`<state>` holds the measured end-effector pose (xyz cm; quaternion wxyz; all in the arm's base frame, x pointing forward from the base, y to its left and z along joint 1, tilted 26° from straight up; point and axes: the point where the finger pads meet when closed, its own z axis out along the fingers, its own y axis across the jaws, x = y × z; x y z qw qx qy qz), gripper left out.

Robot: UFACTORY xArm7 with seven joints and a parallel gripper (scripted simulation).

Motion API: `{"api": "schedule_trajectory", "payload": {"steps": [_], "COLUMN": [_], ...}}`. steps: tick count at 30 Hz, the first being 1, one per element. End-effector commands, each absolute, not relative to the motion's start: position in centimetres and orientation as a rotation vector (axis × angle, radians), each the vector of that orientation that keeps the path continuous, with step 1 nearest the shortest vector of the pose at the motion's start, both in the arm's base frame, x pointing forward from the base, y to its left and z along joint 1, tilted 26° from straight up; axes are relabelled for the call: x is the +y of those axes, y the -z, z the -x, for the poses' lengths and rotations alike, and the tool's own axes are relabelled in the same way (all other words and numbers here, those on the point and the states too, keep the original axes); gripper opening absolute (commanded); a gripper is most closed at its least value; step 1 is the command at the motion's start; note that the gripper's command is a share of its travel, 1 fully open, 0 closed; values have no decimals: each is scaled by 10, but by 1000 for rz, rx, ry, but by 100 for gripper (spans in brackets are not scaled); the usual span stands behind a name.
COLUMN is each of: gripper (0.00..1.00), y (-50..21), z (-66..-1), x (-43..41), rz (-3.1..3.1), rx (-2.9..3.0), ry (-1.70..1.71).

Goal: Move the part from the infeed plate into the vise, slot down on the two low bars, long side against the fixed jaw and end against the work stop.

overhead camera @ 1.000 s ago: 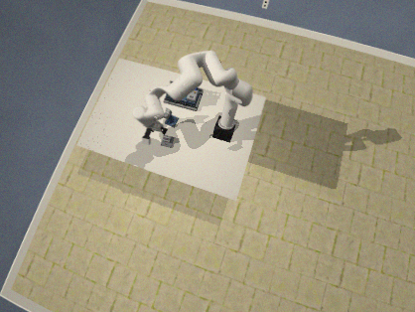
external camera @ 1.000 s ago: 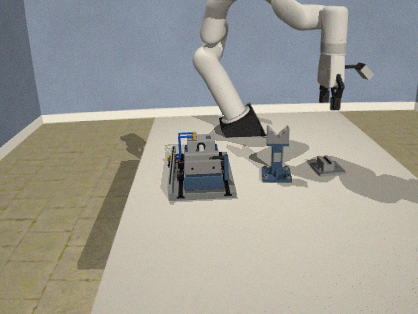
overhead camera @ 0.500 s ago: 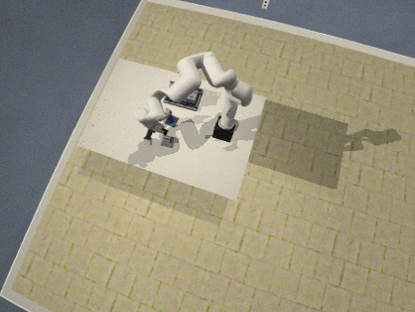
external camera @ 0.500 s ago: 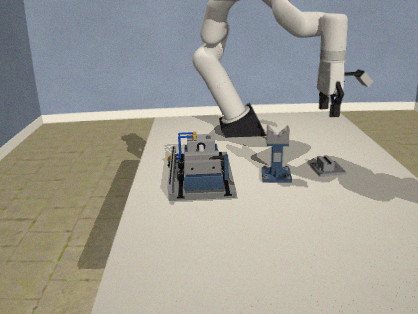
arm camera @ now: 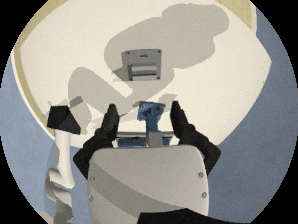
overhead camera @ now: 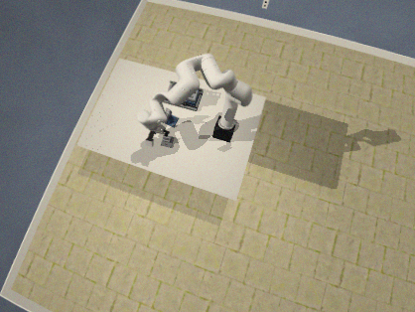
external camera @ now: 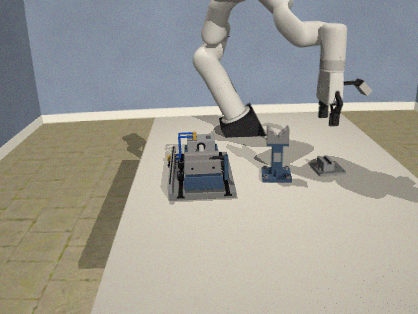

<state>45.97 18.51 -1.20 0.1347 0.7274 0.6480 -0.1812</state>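
The part (external camera: 326, 162) is a small grey block with its slot facing up. It lies on the grey infeed plate at the right of the white mat, and shows in the wrist view (arm camera: 140, 66). My gripper (external camera: 332, 111) is open and empty. It hangs in the air well above the part, fingers pointing down; in the wrist view (arm camera: 145, 123) the part lies ahead of the fingers. The vise (external camera: 201, 167) stands at the left of the mat with its jaws open. The blue V-block (external camera: 278, 154) stands between the vise and the plate.
The arm's base (external camera: 241, 125) stands at the back of the mat behind the V-block. Blue tubing (external camera: 186, 136) rises at the vise's far end. Tiled floor surrounds the mat.
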Motion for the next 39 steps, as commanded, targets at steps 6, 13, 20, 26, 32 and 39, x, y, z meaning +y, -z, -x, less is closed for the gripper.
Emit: {"api": "schedule_trajectory", "payload": {"steps": [6,13,20,26,32,39], "gripper": [89,89,89,89,89,89], "y": [29,45,62,71,85,97], "z": [-460,-458,-457,-456,-455,-454], "x": [178,171,163,158,152,146], "rz": [-2108,-2108,-2108,-2108,-2108,-2108], "rx": [1880,1880,1880,1880,1880,1880], "ry": [517,517,517,517,517,517]}}
